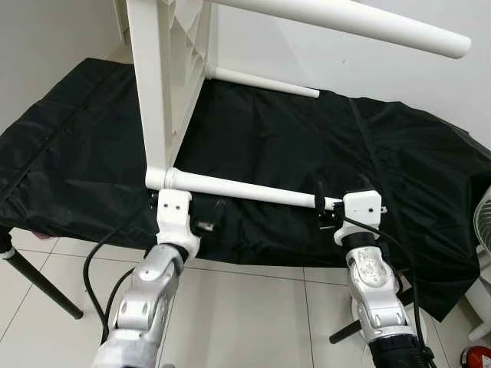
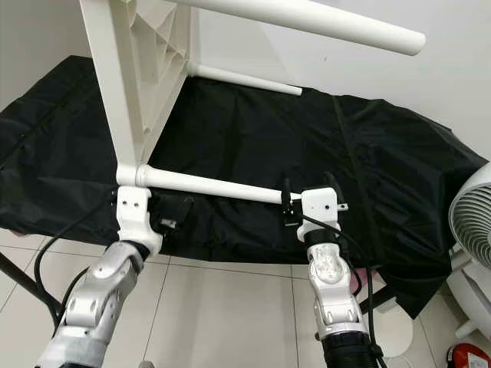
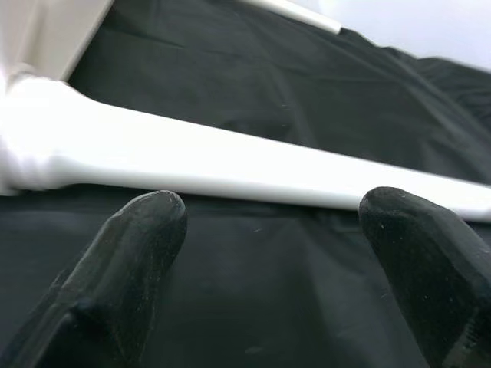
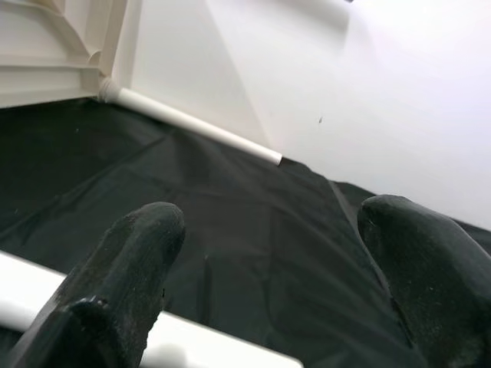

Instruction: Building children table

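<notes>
On black cloth (image 1: 307, 146) — one tabletop (image 1: 165, 77), three legs (image 1: 245, 189); left hand (image 3: 268, 253) and right hand (image 4: 268, 268) both released.

This looks like a room in a home. The floor is made of big pale shiny floor tiles (image 1: 253, 314) with thin dark lines between them, like you see in a house. The plain white painted wall (image 2: 399, 84) at the back has nothing hung on it. A wrinkly black cloth sheet (image 1: 307, 153) is spread over a low stand on thin dark legs. A round white electric fan with a wire cage (image 2: 472, 222) stands on the floor by the right edge, the kind people keep at home. A white plastic children's table turned on its side (image 1: 165, 84) rests on the black sheet, its long round legs sticking out.
</notes>
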